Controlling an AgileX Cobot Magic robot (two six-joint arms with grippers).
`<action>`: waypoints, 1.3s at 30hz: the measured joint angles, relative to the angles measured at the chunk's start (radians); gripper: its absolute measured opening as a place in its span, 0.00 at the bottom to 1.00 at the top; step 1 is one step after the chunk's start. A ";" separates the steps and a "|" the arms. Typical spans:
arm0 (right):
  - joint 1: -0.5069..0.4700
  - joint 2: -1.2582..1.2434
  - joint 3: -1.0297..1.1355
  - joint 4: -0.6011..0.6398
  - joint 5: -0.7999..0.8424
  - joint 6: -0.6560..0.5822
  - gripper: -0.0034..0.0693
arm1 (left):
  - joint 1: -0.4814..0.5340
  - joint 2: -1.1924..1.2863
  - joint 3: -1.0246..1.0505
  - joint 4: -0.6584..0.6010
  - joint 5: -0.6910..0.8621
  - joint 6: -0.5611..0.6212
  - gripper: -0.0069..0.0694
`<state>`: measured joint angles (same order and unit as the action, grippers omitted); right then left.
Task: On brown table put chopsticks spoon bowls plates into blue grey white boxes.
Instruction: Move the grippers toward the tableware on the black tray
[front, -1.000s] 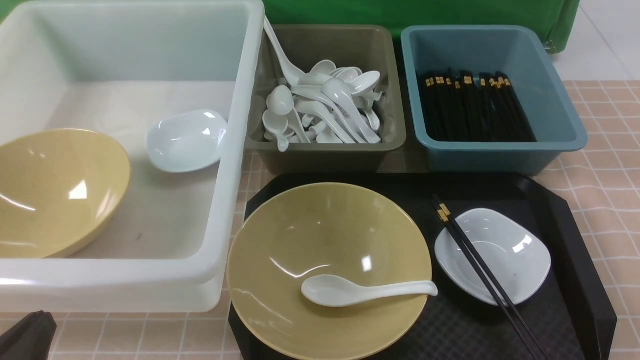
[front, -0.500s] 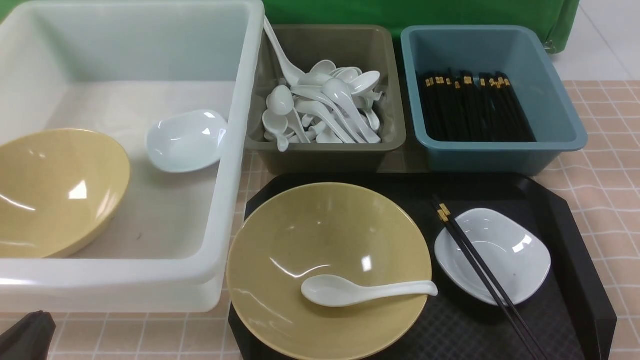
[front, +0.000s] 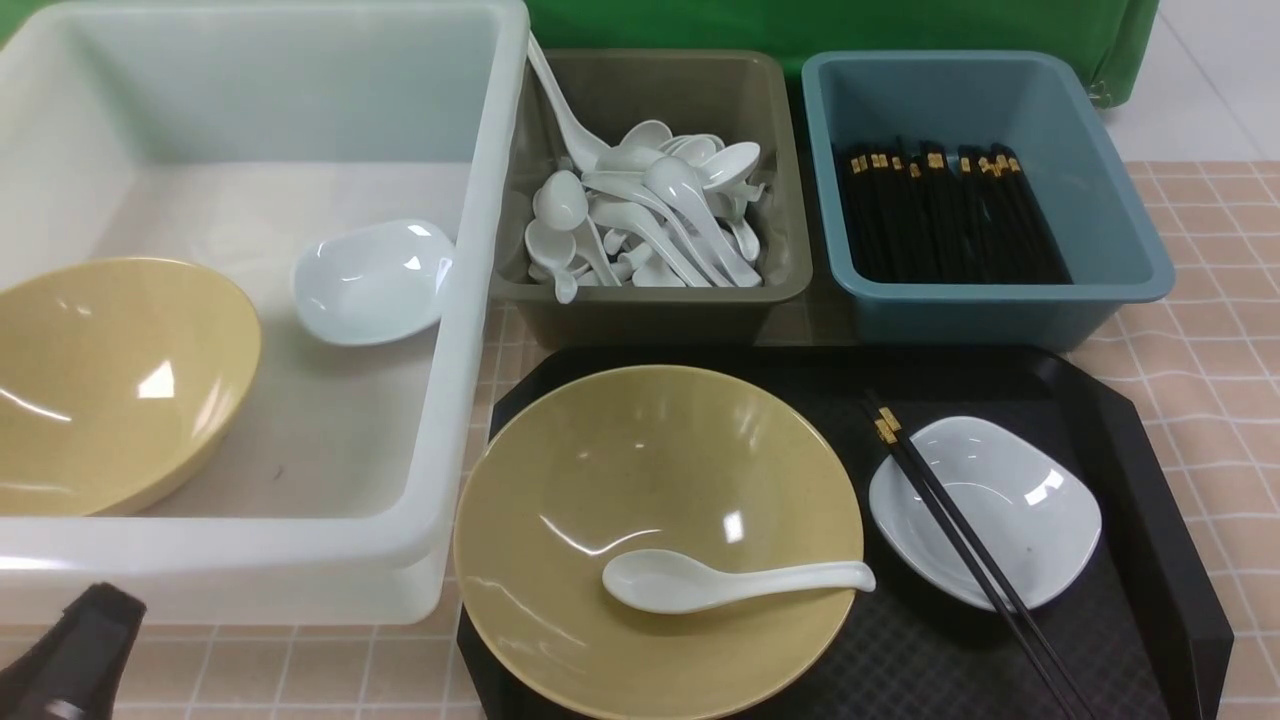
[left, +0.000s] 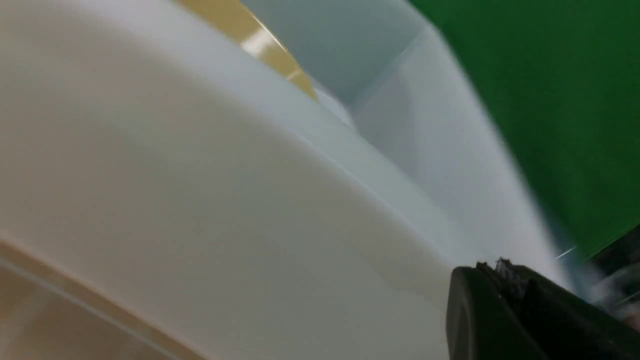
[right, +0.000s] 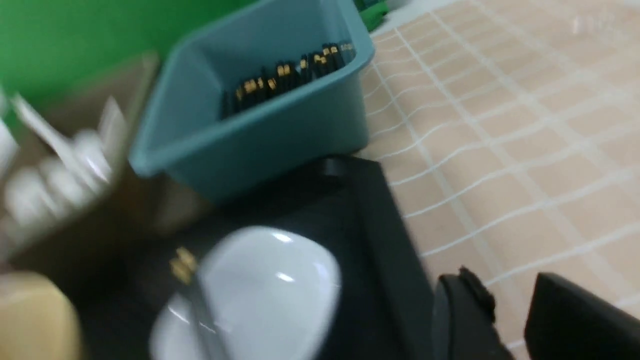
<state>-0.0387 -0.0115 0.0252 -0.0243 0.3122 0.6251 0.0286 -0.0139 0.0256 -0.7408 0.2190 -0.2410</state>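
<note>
Our left gripper (front: 85, 650) shut and empty, our right gripper (right: 510, 300) partly open on nothing
We see the left one at seven o'clock near the white tub (front: 440, 480); the spoon (front: 700, 585) lies in the bowl (front: 600, 470), chopsticks (front: 960, 530) cross the plate (front: 1030, 500) at four o'clock on the black tray (front: 1150, 450)

Just beyond the black left gripper (front: 95, 612), a translucent white tub (front: 250, 565); to the gripper's right, a mustard-yellow bowl (front: 640, 470), glossy white spoon (front: 720, 583), white dish (front: 1030, 510) and gold-banded black chopsticks (front: 950, 525) on a black, lattice-textured tray (front: 1150, 470); farther off, olive-grey box (front: 650, 305), teal-blue box (front: 1120, 240); peach-brown table (front: 1220, 250) gridded in thin white lines.
</note>
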 joint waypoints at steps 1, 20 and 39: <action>0.000 0.000 0.000 0.016 -0.003 0.115 0.37 | 0.000 0.000 0.000 -0.119 -0.009 -0.044 0.10; 0.000 0.000 0.000 0.034 0.002 0.376 0.37 | 0.000 0.000 0.000 -0.415 -0.049 -0.035 0.10; 0.220 0.525 -0.620 0.081 0.379 -0.595 0.10 | 0.000 0.358 -0.465 -0.044 0.307 0.610 0.10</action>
<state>0.1815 0.5132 -0.5946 0.0567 0.6914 0.0297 0.0286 0.3439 -0.4392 -0.7848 0.5257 0.3689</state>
